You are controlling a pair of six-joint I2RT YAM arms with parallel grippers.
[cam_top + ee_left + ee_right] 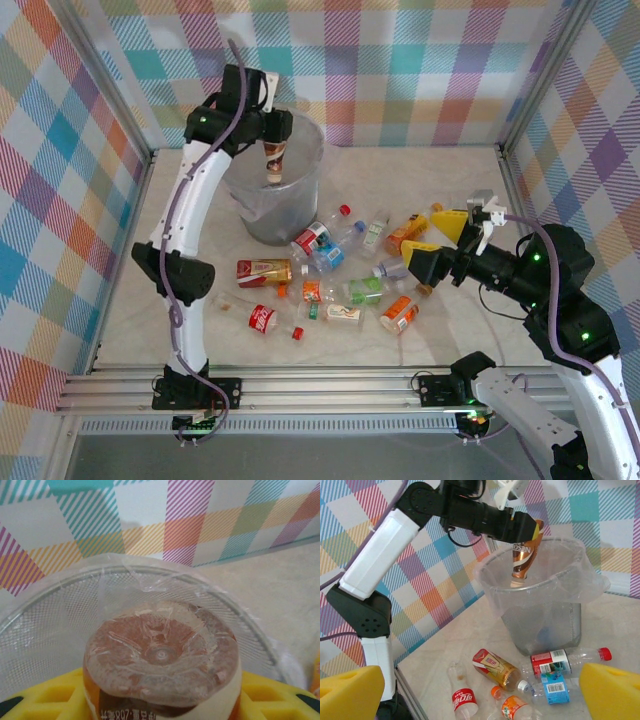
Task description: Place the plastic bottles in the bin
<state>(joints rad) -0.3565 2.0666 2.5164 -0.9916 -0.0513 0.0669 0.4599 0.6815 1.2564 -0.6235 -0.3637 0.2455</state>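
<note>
My left gripper [270, 135] is shut on a brown-labelled plastic bottle [274, 160], which hangs neck down over the mouth of the bin [312, 152]. In the left wrist view the bottle's clear base [162, 652] sits between my yellow fingers [272, 695], with the bin's lined rim [227, 597] just beyond. The right wrist view shows that bottle [522, 555] dipping inside the bin [540, 615]. Several plastic bottles lie on the table, among them a red-and-gold one [264, 271] and a cola one [262, 319]. My right gripper [428, 235] stands open beside the pile, holding nothing.
Loose bottles spread from the bin's foot to the table's middle, including a red-labelled one [550, 661], a blue-labelled one [555, 687] and an orange one [400, 313]. Checked walls close the table at the back and sides. A metal rail [320, 385] runs along the near edge.
</note>
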